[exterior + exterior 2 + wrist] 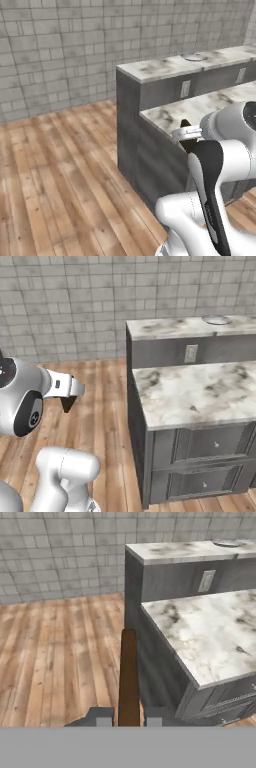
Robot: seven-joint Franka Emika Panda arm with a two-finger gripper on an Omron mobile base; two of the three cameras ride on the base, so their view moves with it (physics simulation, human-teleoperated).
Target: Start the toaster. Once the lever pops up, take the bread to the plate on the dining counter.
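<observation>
My gripper point(129, 719) is shut on the bread point(128, 674), a dark brown slice seen edge-on, rising between the two fingertips point(104, 720). In the right base view the gripper point(67, 402) hangs over the wooden floor, left of the counters. The dining counter point(175, 551) is the higher marble slab over a grey panel, ahead and to the right. The light grey plate point(227, 543) lies on its far right part, also seen as the plate point(216, 319) and the plate point(194, 57). The toaster is out of view.
A lower marble worktop point(200, 388) with grey drawers point(210, 445) stands in front of the dining counter. An outlet plate point(190, 353) sits on the grey panel. Wooden floor point(60, 642) spreads to the left, and a grey tiled wall point(75, 301) stands behind.
</observation>
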